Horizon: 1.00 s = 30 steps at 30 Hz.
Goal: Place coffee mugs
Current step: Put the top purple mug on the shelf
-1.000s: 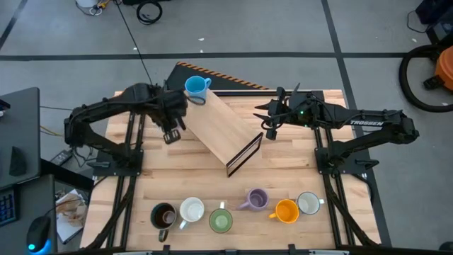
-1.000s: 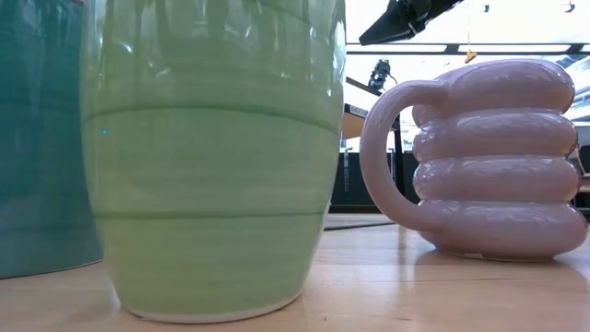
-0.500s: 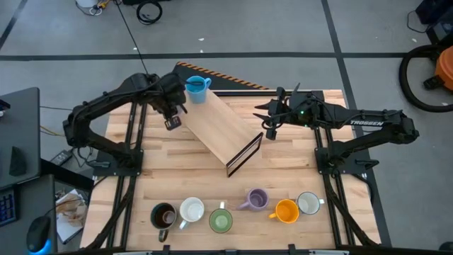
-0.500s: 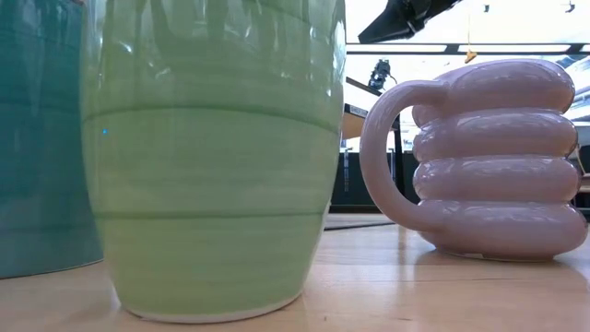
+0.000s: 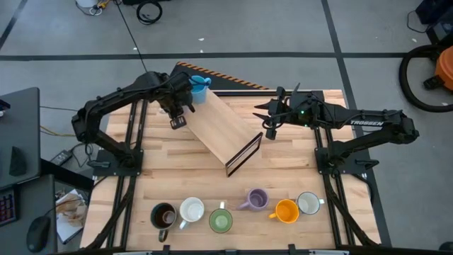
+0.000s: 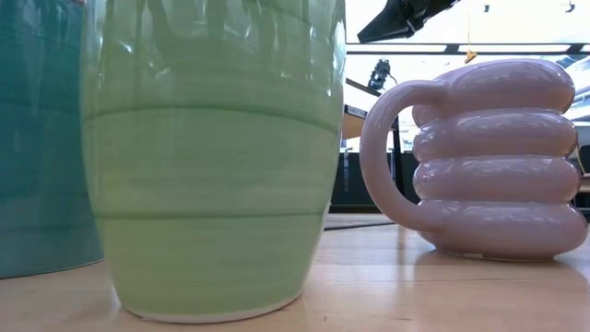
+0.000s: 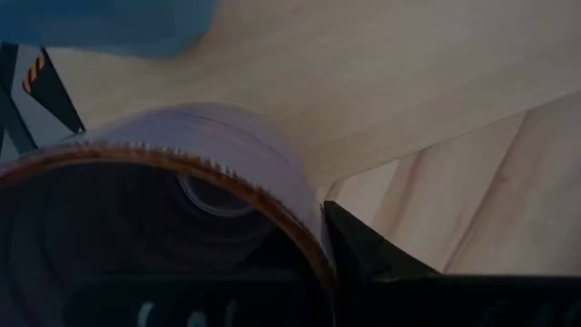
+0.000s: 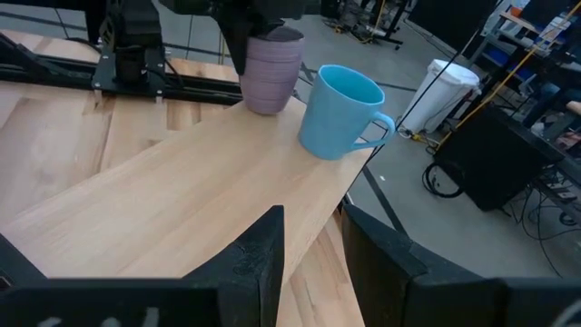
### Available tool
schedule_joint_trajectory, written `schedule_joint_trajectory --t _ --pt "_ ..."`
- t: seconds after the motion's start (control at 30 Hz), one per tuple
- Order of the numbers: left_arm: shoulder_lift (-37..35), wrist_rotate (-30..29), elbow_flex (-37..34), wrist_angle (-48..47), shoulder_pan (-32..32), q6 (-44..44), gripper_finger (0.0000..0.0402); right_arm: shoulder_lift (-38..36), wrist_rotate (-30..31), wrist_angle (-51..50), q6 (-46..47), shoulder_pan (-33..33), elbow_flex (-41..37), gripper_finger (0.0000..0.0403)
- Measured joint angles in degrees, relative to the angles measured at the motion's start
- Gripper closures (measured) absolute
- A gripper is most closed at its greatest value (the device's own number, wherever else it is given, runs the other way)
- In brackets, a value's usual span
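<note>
left gripper is clamped on the rim of a lilac ribbed mug at the far end of the slanted wooden box, right beside the blue mug standing there. the right wrist view shows those two mugs side by side on the box top, lilac one hanging under the dark fingers; the left wrist view gives mostly that mug's rim and dark inside, pressed against one finger. from above the lilac mug is hidden under the arm.

right gripper hovers near the box's other end, fingers a little apart, holding nothing. "trossen" reads in white on the right arm.

along the table's near edge stand the dark brown mug, white mug, green mug, second lilac mug, orange mug and another white mug, well apart from both grippers. the low view fills with the green and lilac ones.
</note>
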Motion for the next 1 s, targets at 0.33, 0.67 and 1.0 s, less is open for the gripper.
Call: schedule_joint_trajectory --t 0.33,0.67,1.0 --pt "0.13 -0.46 -0.15 0.71 0.09 2.63 0.0362 0.0 -0.23 0.0 0.24 0.0 -0.02 0.0284" --pt "0.33 -3.53 -0.39 2.42 0.15 2.6 0.0325 0.0 -0.39 -0.02 0.4 0.0 -0.01 0.0284" --pt "0.31 -7.11 -0.39 3.28 0.13 6.38 0.0267 0.0 -0.44 -0.02 0.41 0.01 -0.02 0.0284"
